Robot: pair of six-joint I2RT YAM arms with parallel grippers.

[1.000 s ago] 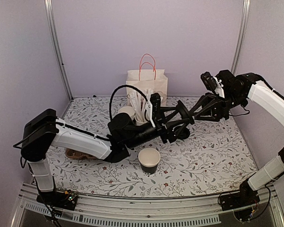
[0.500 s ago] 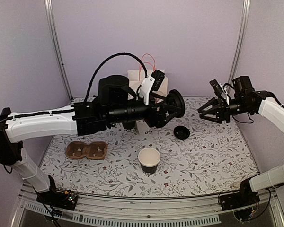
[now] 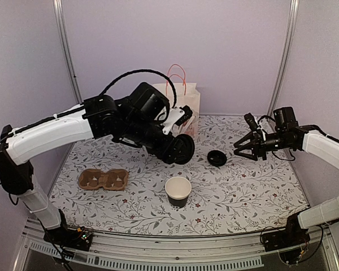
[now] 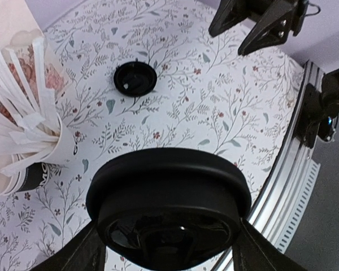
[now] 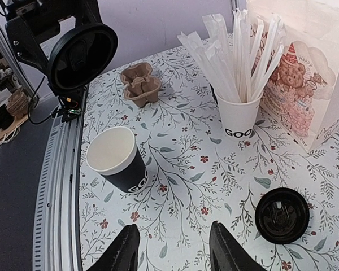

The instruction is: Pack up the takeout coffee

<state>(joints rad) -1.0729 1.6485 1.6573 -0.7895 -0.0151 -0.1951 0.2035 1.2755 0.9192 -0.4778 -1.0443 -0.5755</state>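
Note:
The takeout coffee cup (image 3: pixel 178 192), dark outside and white inside, stands lidless near the table's front middle; the right wrist view shows it too (image 5: pixel 116 158). My left gripper (image 3: pixel 178 149) holds a round black lid (image 4: pixel 168 209), held on edge in the air behind and above the cup. A second black lid (image 3: pixel 217 158) lies flat on the table to the right (image 5: pixel 282 215). My right gripper (image 3: pixel 246 148) hovers just right of that lid, jaws open and empty (image 5: pixel 175 251).
A brown two-cup carrier (image 3: pixel 103 179) lies at the front left. A paper bag (image 3: pixel 178 99) with pink handles stands at the back. A white cup of wrapped sticks (image 5: pixel 240 113) stands in front of the bag, with dark cups (image 4: pixel 11 180) beside it.
The left arm swung its black lid left and lower, above the cup. The right gripper came down toward the other lid and its jaws widened.

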